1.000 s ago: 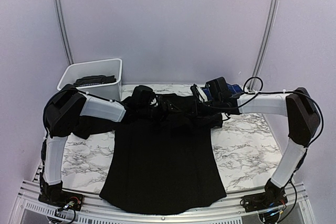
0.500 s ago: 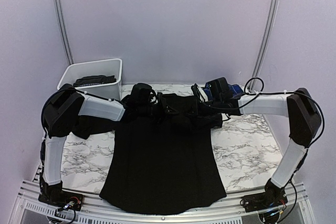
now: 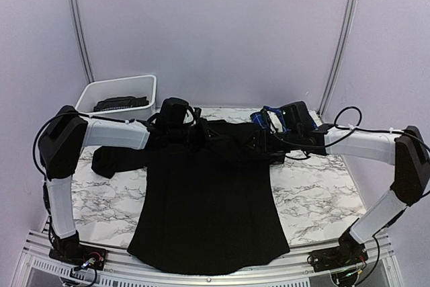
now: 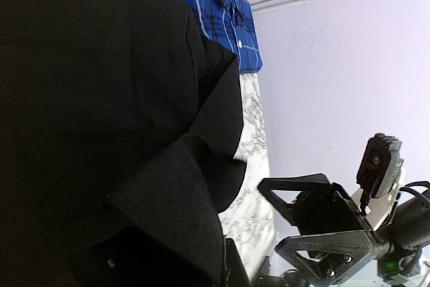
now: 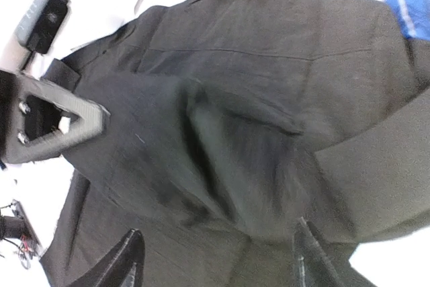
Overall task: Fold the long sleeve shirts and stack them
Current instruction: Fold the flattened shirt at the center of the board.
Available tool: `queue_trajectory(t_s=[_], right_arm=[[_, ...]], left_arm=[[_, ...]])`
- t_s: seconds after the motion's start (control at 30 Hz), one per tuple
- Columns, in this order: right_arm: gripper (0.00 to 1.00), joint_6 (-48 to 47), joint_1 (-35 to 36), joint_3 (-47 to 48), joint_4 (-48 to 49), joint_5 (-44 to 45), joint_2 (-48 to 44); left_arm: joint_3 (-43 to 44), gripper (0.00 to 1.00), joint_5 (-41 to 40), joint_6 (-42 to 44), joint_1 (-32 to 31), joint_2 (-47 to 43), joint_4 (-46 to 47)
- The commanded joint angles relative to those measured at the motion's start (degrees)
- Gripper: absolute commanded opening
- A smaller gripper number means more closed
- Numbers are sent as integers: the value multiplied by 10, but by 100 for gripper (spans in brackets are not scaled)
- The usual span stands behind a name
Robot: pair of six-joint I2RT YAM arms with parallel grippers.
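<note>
Marble table (image 3: pixel 309 186): black shirt (image 3: pixel 208 206) beneath right gripper (image 5: pixel 218 260).

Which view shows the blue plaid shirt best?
Left wrist: the blue plaid shirt shows large and sharp past the black shirt. Top external shows only a blue sliver behind the right arm; right wrist catches a corner at frame edge.

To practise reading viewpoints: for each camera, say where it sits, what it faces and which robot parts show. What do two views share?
Top: above and behind, looking down on left arm, right arm, black shirt, bin.
Left wrist: faces across the black shirt to the blue shirt and right gripper; own fingers unclear.
Right wrist: faces down onto the black shirt; own fingers and left gripper show.
Shared: both wrist views show the blue shirt.
</note>
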Motion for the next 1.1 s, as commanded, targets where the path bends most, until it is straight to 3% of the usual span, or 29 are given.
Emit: queue_trajectory(t_s=[0.0, 0.13, 0.33, 0.5, 0.7, 1.07], right_arm=[[73, -4, -3, -35, -46, 72, -52], [76, 13, -3, -84, -84, 115, -112], [71, 49, 17, -155, -135, 148, -176], [64, 113, 89, -209, -177, 188, -214], [53, 159, 126, -256, -221, 198, -268], [39, 277, 271, -284, -284, 219, -276]], left_arm=[[17, 0, -74, 98, 6, -53, -118], [29, 0, -123, 144, 12, -91, -191], [33, 0, -158, 179, 36, -128, -260], [33, 0, -187, 205, 51, -161, -298], [21, 0, -244, 227, 70, -220, -356], [6, 0, -272, 252, 93, -271, -390]])
